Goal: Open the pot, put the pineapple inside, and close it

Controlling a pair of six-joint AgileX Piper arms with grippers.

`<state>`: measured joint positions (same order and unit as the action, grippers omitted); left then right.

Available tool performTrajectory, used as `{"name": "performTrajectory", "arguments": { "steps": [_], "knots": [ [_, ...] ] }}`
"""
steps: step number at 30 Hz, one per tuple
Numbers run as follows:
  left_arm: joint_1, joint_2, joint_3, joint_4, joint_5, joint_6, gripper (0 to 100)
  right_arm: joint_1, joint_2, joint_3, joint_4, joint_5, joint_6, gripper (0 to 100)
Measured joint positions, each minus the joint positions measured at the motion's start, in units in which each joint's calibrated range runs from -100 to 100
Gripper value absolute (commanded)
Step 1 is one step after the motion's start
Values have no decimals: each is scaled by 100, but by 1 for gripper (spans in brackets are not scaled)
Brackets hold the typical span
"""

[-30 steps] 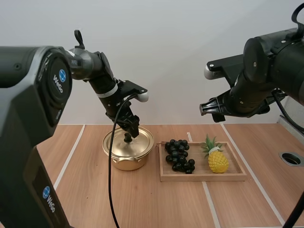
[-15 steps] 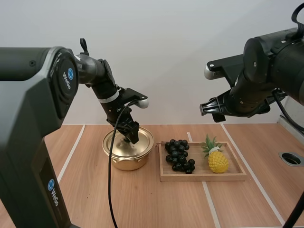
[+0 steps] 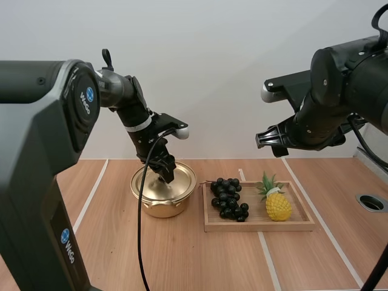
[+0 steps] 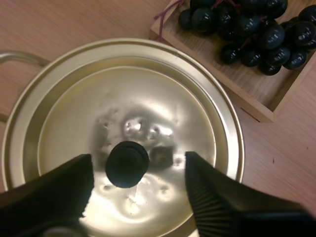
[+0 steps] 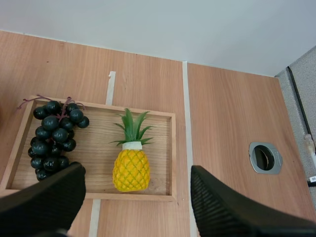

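Brass-coloured lid (image 4: 148, 98) is seated on the pot (image 3: 160, 205), so the opening step is not yet done. The left tool (image 4: 138, 162) is held open astride the black knob (image 4: 127, 164) at lid centre, with ribbed fingers (image 4: 222, 197) on either side. Gaps are visible on both sides and no contact is seen. This is judged a pre-grasp: jaws to be closed on the knob, then the lid lifted.

Knob is small, round and matte. Lid is thin polished metal, shallow-domed with a stepped rim. Slip is a risk if the knob is pinched off-centre.

Pot is set on the desk (image 3: 182, 257) just beside the left end of the wooden tray (image 3: 260, 227), so the transfer path is judged short. Pineapple (image 5: 131, 170) is laid in the tray's right part, crown toward the wall, apart from the grapes (image 3: 227, 197) at the left. Its body is yellow and bumpy, with a white collar and stiff green leaves. It is probably plastic.

The right tool (image 5: 137, 170) is held open, high over the pineapple, and is judged parked for the pick.
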<state>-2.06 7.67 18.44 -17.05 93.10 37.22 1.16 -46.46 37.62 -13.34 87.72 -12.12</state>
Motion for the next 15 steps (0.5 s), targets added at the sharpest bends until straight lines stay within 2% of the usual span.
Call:
{"name": "performTrajectory", "arguments": {
  "steps": [1,15],
  "knots": [
    [0,0,0,16,-69,0,0,0,0,0,0,6,0,100],
    [0,0,-4,36,-136,2,0,0,0,0,-33,98,0,100]
  ]
}}
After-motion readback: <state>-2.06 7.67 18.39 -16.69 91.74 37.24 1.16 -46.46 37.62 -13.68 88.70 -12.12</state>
